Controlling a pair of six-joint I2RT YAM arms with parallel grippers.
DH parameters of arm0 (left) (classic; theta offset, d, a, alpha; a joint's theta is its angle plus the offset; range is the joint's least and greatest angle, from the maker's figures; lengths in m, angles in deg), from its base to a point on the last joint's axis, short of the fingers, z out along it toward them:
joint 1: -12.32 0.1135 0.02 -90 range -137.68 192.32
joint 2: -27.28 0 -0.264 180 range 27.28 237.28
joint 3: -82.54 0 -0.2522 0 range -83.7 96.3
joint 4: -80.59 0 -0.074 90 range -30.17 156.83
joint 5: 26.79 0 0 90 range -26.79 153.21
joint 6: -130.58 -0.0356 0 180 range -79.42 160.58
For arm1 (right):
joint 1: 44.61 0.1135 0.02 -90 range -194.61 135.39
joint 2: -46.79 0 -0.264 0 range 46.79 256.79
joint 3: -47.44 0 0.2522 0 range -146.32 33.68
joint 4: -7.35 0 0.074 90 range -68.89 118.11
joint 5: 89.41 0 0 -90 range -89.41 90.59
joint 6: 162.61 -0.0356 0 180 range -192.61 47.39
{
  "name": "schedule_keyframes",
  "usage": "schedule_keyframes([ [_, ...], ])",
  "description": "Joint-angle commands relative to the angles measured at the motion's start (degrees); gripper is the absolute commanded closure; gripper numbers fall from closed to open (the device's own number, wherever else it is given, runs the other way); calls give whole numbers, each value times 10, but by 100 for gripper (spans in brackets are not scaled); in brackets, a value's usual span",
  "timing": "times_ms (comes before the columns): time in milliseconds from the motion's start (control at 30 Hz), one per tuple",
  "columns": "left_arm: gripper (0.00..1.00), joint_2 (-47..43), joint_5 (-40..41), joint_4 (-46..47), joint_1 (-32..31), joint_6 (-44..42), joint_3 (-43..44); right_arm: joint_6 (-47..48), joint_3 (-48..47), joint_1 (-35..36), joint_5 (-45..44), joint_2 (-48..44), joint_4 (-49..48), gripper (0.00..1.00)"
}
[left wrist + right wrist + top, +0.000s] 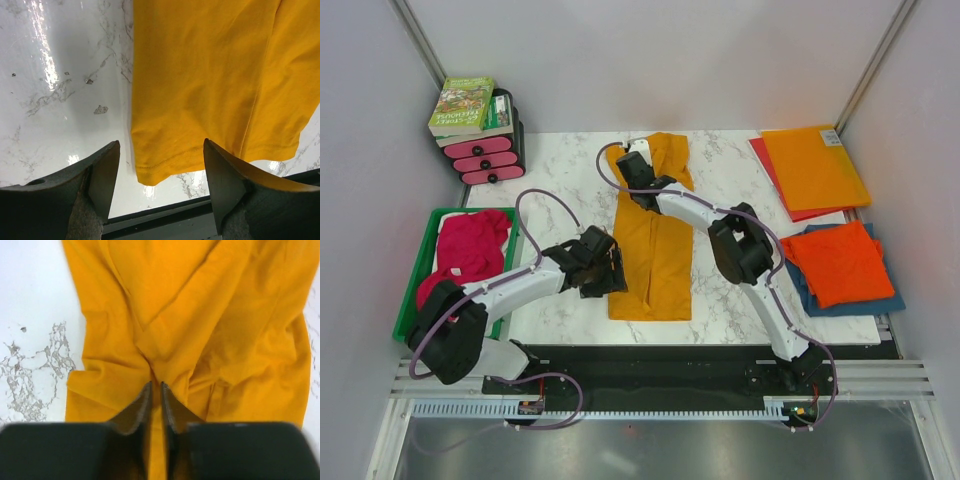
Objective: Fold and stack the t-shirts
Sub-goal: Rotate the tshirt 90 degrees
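A golden-orange t-shirt [655, 250] lies lengthwise down the middle of the marble table, folded into a narrow strip. At its far end my right gripper [632, 165] is shut, with a pinched ridge of the cloth [225, 315] between its fingertips [155, 384]. My left gripper [610, 270] hovers open at the shirt's near left side; the hem corner [160, 170] lies between its spread fingers [161, 145], touching neither. A folded red-orange t-shirt [840, 262] rests on a blue one [895, 300] at the right. A magenta-pink t-shirt [470, 245] is bunched in the green bin.
The green bin [420, 265] stands at the left edge. Stiff orange [815, 165] and red [765, 160] sheets lie at the back right. Books [465, 105] sit on pink boxes [485, 160] at the back left. A black rail [165, 220] runs along the table's near edge.
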Motion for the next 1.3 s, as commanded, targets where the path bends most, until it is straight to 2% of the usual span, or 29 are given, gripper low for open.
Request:
schedule_keyframes([
  [0,26,-1,-20,26,-1,-10,-5,-38,28,8,-43,-69,-58,64],
  [67,26,2,-25,29,-1,-8,-6,-36,28,10,-54,-77,-57,56],
  [267,27,13,-33,31,-2,-7,-5,-40,16,10,-90,-81,-29,57],
  [333,27,10,-33,33,-2,-7,-7,-39,31,10,-71,-90,-44,62],
  [367,27,11,-33,34,-2,-7,-7,-38,40,10,-51,-103,-59,68],
  [433,27,12,-36,35,-2,-6,-9,-43,59,10,19,-110,-93,73],
  [467,27,15,-37,38,-2,-6,-9,-54,48,9,39,-97,-87,79],
  [600,27,17,-42,38,-2,-5,-8,-91,-44,9,115,-40,-35,93],
  [933,27,33,-66,48,-3,-1,-14,-185,-96,-34,190,46,-24,97],
  [1267,28,54,-67,49,-3,10,-14,-199,-75,-59,170,52,-12,100],
])
